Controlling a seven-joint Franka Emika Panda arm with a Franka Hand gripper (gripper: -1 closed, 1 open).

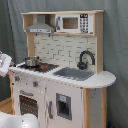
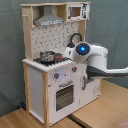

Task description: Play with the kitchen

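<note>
Item: large white and light-wood toy play kitchen, standing upright before a grey curtain in both exterior views.

First exterior view, left to right: white robot arm part at the first exterior view's left edge; small metal pot on the black stove; grey sink; black curved faucet; microwave above.

Second exterior view: white arm with a blue light reached in from the second exterior view's right, over the counter. Gripper fingers: cannot tell whether open or closed.
</note>
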